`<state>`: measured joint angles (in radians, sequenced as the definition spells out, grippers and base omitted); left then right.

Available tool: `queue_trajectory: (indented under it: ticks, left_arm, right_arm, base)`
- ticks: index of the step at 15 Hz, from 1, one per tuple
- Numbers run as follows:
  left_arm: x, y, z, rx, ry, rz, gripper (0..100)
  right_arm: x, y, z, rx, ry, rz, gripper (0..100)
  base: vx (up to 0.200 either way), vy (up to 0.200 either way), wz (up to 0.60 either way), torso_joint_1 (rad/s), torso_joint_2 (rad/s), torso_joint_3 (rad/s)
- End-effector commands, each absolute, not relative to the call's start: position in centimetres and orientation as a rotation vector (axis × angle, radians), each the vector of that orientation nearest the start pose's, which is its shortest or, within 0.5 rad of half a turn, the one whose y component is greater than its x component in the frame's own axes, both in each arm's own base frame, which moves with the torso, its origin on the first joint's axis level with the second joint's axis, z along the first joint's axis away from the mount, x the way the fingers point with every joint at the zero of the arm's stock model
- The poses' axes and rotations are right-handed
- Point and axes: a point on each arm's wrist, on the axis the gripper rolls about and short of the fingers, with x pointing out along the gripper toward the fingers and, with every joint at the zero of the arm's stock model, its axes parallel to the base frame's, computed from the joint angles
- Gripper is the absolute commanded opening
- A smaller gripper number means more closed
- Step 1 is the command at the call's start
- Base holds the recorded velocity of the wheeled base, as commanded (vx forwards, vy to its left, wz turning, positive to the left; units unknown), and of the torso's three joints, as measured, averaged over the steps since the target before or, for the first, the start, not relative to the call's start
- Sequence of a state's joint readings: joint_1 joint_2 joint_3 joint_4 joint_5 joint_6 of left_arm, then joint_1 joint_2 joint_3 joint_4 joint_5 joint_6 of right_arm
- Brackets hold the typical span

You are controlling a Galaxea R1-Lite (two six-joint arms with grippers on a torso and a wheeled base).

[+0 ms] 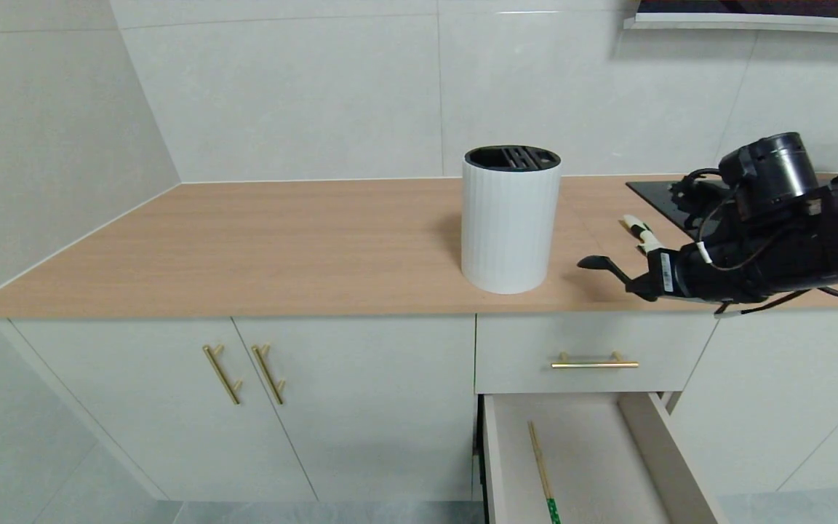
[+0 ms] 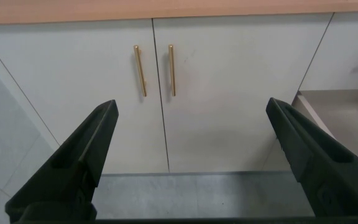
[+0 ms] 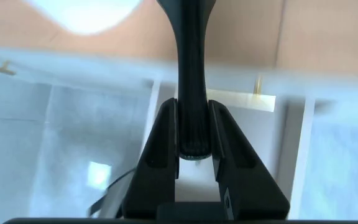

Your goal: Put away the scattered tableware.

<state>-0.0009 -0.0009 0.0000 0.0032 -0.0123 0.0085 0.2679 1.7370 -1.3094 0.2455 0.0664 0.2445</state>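
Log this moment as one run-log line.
right gripper: shut on black utensil, beside white holder | left gripper: open | drawer: open, chopsticks inside

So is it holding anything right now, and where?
Yes: the right gripper clamps a slim black utensil by its handle end; the left gripper holds nothing.

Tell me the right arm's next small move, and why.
Probably lower the right gripper toward the open drawer: its fingers are shut on a black utensil by the counter's front edge, and chopsticks already lie in that drawer.
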Motion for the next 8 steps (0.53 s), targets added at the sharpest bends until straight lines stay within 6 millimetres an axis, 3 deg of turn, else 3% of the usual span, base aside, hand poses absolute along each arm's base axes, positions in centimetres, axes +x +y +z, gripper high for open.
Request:
queue_trajectory:
  ticks: [1, 5, 8]
  left_arm:
    - [-2.3, 0.0, 7.5, 0.009, 0.003, -0.012, 100]
    - [-2.3, 0.0, 7.5, 0.009, 0.005, -0.014, 100]
    - [-2.3, 0.0, 7.5, 0.009, 0.003, -0.012, 100]
  right_arm:
    - [26.2, 8.0, 23.6, 0.177, 0.704, 0.223, 0]
    - [22.4, 7.5, 21.8, 0.174, 0.671, 0.255, 0]
    - [22.4, 7.3, 19.8, 0.172, 0.660, 0.253, 0]
  base:
    - [0.000, 0.000, 0.00, 0.000, 0.00, 0.000]
    - [0.000, 0.000, 0.00, 0.000, 0.00, 0.000]
    - [0.000, 0.000, 0.00, 0.000, 0.00, 0.000]
